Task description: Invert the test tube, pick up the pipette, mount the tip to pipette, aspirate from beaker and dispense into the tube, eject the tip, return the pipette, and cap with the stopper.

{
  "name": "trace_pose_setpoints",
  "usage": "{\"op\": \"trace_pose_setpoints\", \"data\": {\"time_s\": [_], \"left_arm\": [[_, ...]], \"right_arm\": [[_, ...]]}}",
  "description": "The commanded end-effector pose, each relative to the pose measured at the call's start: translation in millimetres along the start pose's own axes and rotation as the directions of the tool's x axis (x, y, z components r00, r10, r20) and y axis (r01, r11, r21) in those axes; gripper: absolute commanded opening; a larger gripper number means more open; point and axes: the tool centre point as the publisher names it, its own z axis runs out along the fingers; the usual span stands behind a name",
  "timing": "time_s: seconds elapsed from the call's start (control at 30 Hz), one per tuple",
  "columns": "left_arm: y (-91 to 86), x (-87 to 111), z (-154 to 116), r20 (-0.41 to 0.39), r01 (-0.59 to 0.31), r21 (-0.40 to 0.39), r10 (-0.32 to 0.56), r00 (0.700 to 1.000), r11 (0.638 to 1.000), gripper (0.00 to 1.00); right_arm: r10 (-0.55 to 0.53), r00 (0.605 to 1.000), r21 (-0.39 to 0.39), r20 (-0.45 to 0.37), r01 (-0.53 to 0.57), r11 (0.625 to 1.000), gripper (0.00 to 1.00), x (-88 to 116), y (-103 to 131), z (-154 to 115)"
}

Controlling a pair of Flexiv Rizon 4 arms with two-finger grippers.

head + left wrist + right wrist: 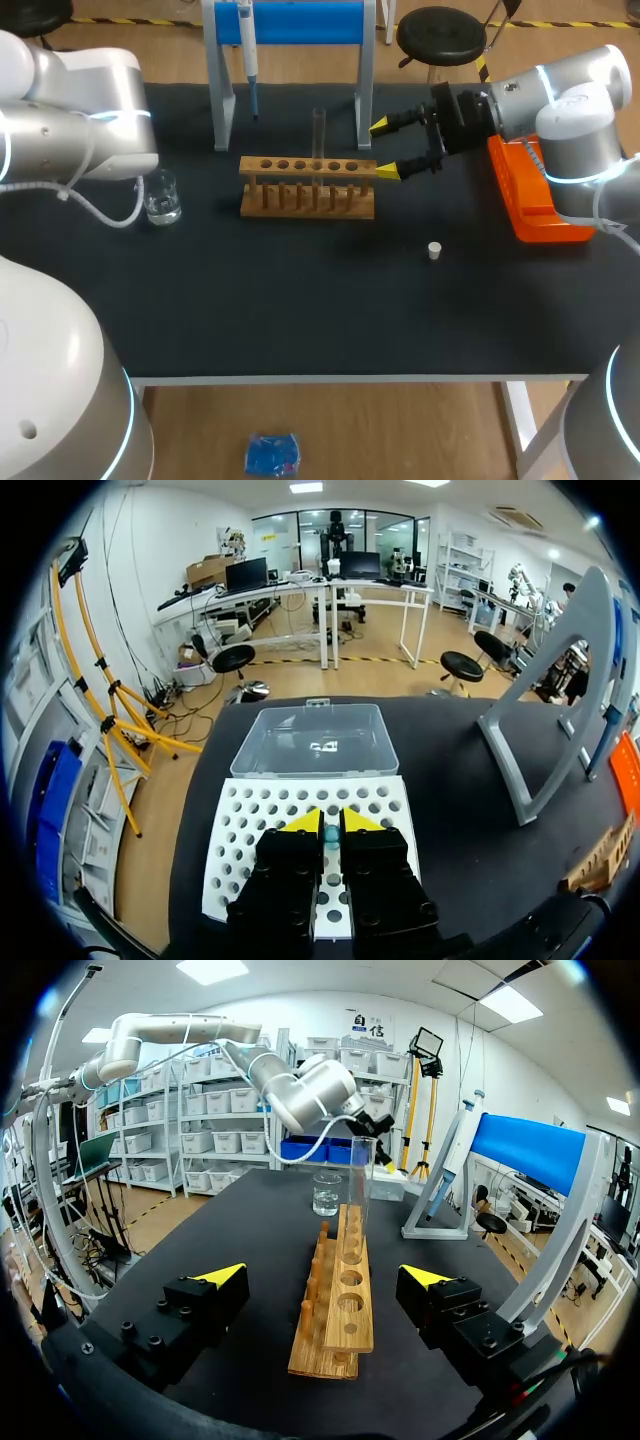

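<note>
Both arms same build. Left arm (pixel 70 130) and right arm (pixel 570 110): fat rounded links, glossy white to light silver-grey shells, thin light-blue glowing ring at each joint seam. Lower corners of head view show big white domes with the same blue rings; small dark hole on the left one. White hose (pixel 105 212) loops off the left arm, similar one on the right. Right claw (pixel 383 149): black blocky body, black fingers, yellow wedge tips. Left claw (pixel 332 822) looks identical up close, with recessed black screws in the finger blocks.
</note>
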Motion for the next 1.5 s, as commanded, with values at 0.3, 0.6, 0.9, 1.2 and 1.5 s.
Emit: {"op": "trace_pose_setpoints", "data": {"time_s": [0.3,0.6,0.9,1.2,1.5], "left_arm": [[-10.1,-0.6,-15.7,0.01,-0.013,0.005,0.013,1.0,1.0,0.0],[-21.2,0.0,-31.0,0.03,-0.029,0.022,0.028,0.999,0.999,0.0],[-32.7,5.2,-47.6,0.046,-0.047,0.041,0.045,0.998,0.998,0.0],[-41.9,13.8,-74.4,0.054,-0.07,0.041,0.068,0.996,0.997,0.0],[-52.9,42.5,-119.4,-0.019,-0.17,0.06,0.171,0.985,0.984,0.0]], "right_arm": [[0.0,1.0,0.002,-0.004,0.0,1.0,1.0,-0.6,0.2,-1.1],[0.0,1.0,0.002,-0.004,0.0,1.0,1.0,-0.6,0.2,-1.1],[0.0,1.0,0.002,-0.004,0.0,1.0,1.0,-0.6,0.2,-1.1],[0.0,1.0,0.002,-0.004,0.0,1.0,1.0,-0.6,0.2,-1.1],[0.0,1.0,0.002,-0.004,0.0,1.0,1.0,-0.6,0.2,-1.1]]}}
